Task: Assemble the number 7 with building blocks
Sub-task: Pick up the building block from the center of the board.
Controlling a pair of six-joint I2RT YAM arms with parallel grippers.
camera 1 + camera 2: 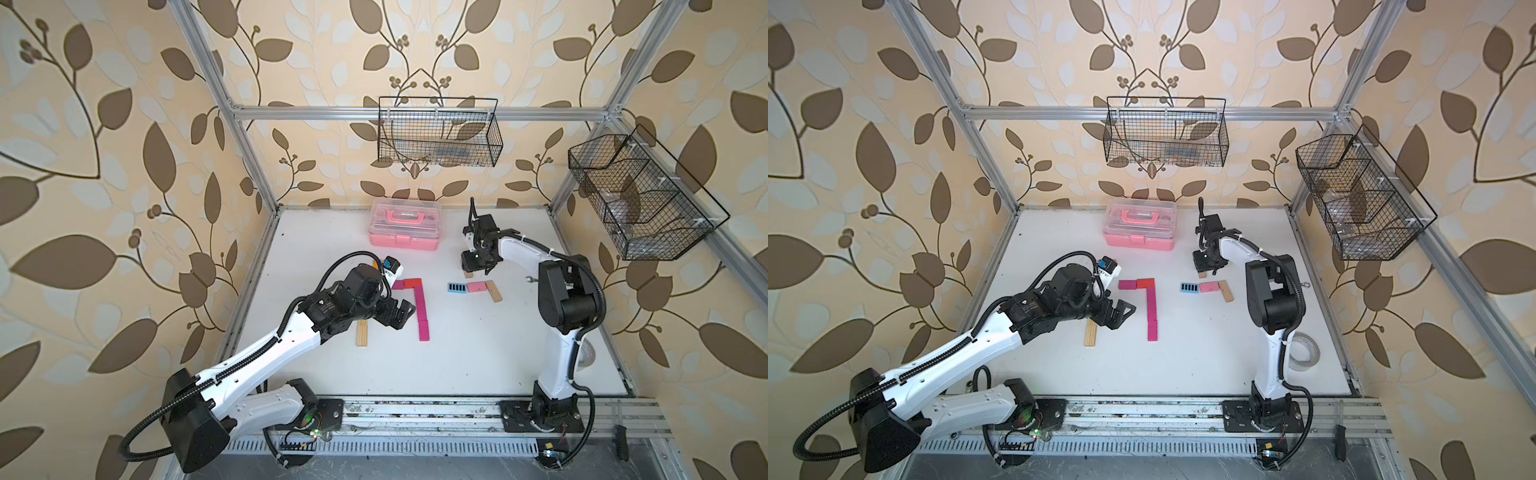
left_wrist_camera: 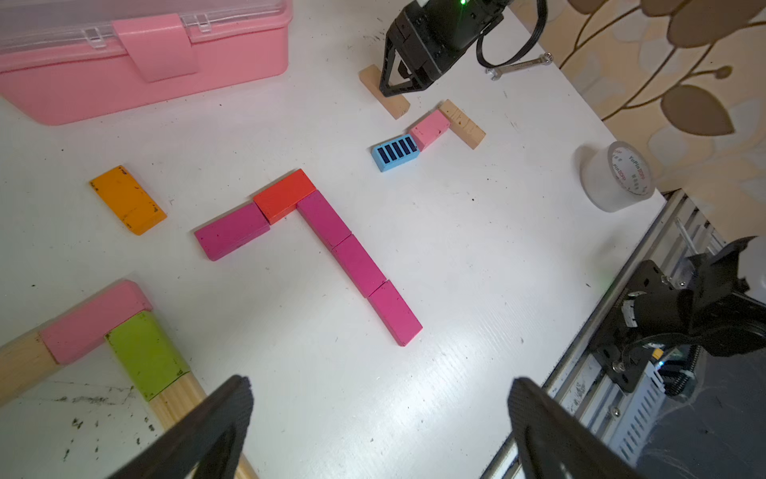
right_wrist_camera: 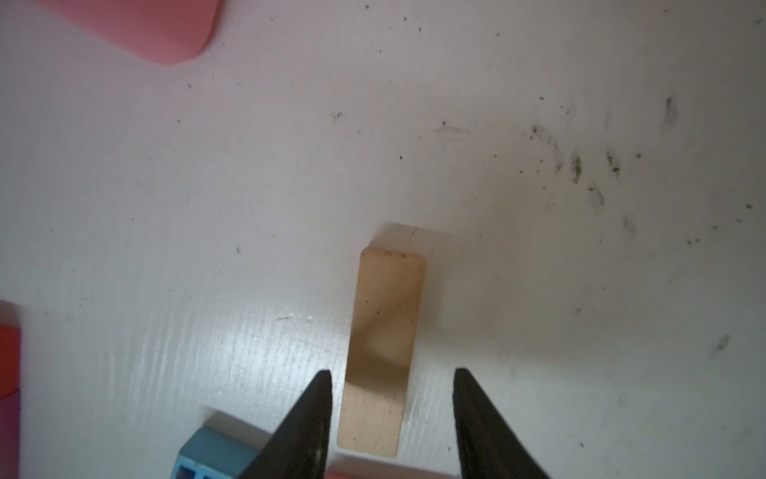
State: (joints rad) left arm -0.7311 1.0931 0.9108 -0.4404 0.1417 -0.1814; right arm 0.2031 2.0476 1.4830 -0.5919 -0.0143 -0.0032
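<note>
Mid-table on the white tabletop (image 1: 457, 353), in front of the pink plastic case w/ clear lid (image 1: 403, 241), lies the number 7 (image 1: 422, 307), built of flat rectangular blocks. A magenta block (image 2: 232, 230) and a red block (image 2: 284, 195) sit end to end as the top bar. Three more magenta blocks (image 2: 358, 265) run end to end down from the red one, all touching. The left gripper (image 2: 379, 380) hangs just beside the 7's stem, on the left arm's side, its fingers (image 2: 224, 414) spread wide over bare table. Near it, the left wrist view shows an orange flat block (image 2: 128, 199) lying alone. It also shows a light pink block (image 2: 95, 321) touching a lime green block (image 2: 145, 352), w/ plain wood pieces at the outer ends, partly cut off by the frame. In both top views a ridged plain-wood block (image 1: 362, 332) shows partly under the left wrist. Toward the right arm, well apart from the 7, three blocks touch in a row: a blue block w/ dark stripes (image 2: 396, 151), a second light pink block (image 2: 431, 128) and an angled plain wood block (image 2: 462, 124). Just behind them the right gripper (image 3: 391, 371) is down at the table, straddling a separate plain wood rectangular block (image 3: 387, 315). Its fingers (image 3: 311, 414) sit either side of the long edges w/ a sliver of table showing on ea. side, so they are partly spread, not pinching. A whitish tape roll (image 2: 617, 178) and a small metal wrench (image 2: 518, 64) lie at the right arm's side of the table.
</note>
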